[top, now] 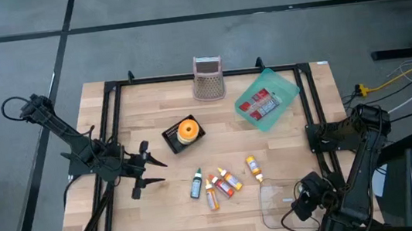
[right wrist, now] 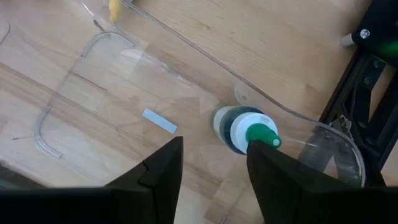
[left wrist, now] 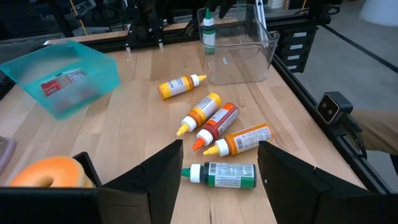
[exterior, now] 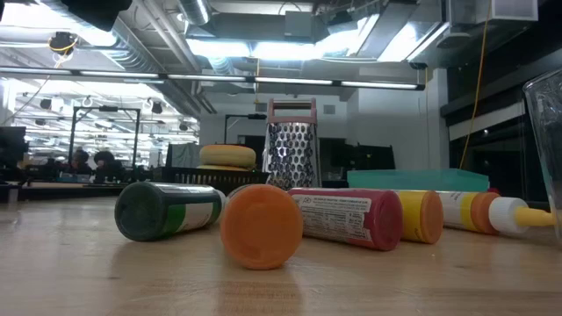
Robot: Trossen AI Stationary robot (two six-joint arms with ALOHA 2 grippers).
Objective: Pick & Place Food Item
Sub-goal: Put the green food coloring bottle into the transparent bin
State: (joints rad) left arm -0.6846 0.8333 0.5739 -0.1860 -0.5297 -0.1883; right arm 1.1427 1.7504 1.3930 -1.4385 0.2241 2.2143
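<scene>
A bottle with a green cap (right wrist: 245, 129) stands upright on its base inside the clear container (right wrist: 93, 93) at the table's near right; it also shows as the capped bottle (left wrist: 208, 31) in the left wrist view. My right gripper (right wrist: 214, 144) hangs open just above it, pointing steeply down, and nothing lies between its fingers. Several sauce bottles (top: 221, 184) lie on their sides at the table's near middle, among them a green one (left wrist: 224, 174) and a red one (left wrist: 214, 124). My left gripper (top: 156, 172) waits open at the left, aimed toward them.
A teal tub (top: 266, 99) with a red packet sits at the far right. A metal grater (top: 208, 78) stands at the far edge. An orange bagel on a black tray (top: 184, 131) sits mid-table. A black frame (top: 114, 126) borders the wooden top.
</scene>
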